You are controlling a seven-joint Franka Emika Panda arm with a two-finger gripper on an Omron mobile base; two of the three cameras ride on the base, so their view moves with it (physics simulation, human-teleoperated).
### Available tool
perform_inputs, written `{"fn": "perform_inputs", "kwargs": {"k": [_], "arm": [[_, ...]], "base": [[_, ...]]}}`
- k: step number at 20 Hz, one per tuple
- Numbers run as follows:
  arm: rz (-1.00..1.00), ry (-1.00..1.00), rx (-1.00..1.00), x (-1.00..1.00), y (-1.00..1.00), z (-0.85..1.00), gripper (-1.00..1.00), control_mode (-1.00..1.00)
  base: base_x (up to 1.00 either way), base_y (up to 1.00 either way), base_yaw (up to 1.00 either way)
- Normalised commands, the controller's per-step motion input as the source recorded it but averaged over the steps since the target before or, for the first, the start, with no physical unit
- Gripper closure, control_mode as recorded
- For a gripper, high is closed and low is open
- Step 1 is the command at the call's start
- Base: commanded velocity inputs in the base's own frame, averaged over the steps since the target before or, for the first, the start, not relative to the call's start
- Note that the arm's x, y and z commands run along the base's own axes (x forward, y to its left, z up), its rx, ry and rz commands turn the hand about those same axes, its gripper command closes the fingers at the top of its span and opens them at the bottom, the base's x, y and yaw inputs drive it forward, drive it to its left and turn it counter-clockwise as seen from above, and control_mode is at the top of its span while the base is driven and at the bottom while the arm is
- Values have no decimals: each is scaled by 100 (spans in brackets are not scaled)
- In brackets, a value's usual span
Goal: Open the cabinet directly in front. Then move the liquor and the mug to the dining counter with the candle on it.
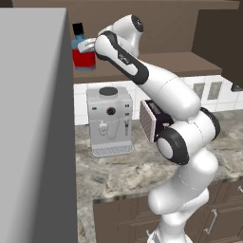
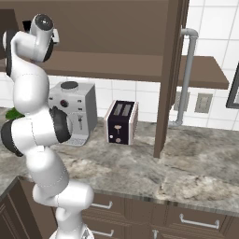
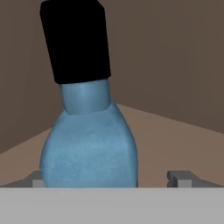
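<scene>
The cabinet (image 1: 166, 64) stands open, its door (image 2: 168, 79) swung out edge-on toward me. On its shelf stands the liquor (image 1: 81, 51), a blue bottle with a red label and a black cap. My gripper (image 1: 88, 46) is at the bottle's right side, reaching into the cabinet. In the hand view the liquor (image 3: 89, 148) is very close, and my gripper (image 3: 109, 179) is open with one fingertip on each side of its body. I cannot tell whether the pads touch the glass. The mug, the dining counter and the candle are out of view.
Under the cabinet, a silver coffee machine (image 1: 110, 118) and a dark toaster (image 2: 120, 122) stand on a marbled stone counter (image 2: 186, 172). A tall grey block (image 1: 33, 133) walls off the left. A grey handle (image 2: 186, 74) runs down the open door.
</scene>
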Motion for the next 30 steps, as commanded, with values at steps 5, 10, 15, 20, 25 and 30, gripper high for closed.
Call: {"fn": "perform_inputs", "kwargs": {"k": [5,10,15,20,25,30], "arm": [[0,0,0,13,21,-15,100,-100],[0,0,0,0,10,-7,100,-100],[0,-1,0,-10,0,0,100,-100],[-2,-16,6,-91,-11,0,100,-100],[-6,-29,13,-100,-26,-10,100,-100],[-8,-29,20,-100,-53,-30,100,-100]], "base": [[0,0,0],[0,0,0],[0,0,0],[0,0,0],[0,0,0],[0,0,0]]}}
